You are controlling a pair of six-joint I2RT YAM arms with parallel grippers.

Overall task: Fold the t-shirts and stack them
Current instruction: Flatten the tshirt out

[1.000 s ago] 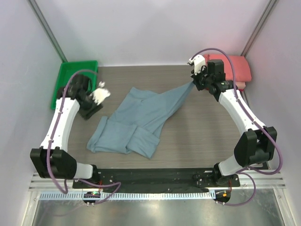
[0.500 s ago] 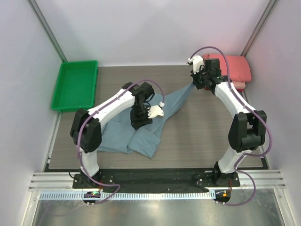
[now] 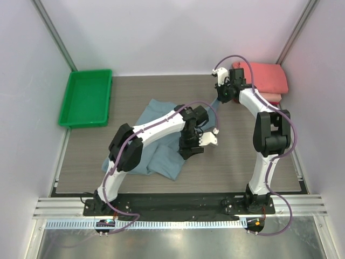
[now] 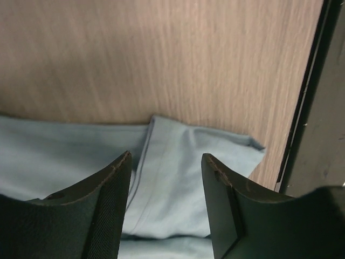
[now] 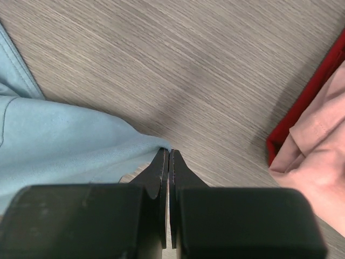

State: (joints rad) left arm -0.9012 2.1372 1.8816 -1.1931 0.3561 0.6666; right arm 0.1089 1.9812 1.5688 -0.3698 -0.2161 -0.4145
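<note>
left jaws apart over blue-grey t-shirt (image 4: 178, 178) hem | right jaws clamped on its corner, pink t-shirts (image 5: 318, 156) nearby

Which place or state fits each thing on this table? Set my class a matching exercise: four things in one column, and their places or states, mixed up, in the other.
Things
1. green tray
2. blue-grey t-shirt
3. pink t-shirts
4. right hand

Places or states
A. folded, at the far right
B. shut on a cloth edge
C. at the far left
D. lying crumpled in the middle

Pairs: 1-C, 2-D, 3-A, 4-B
</note>
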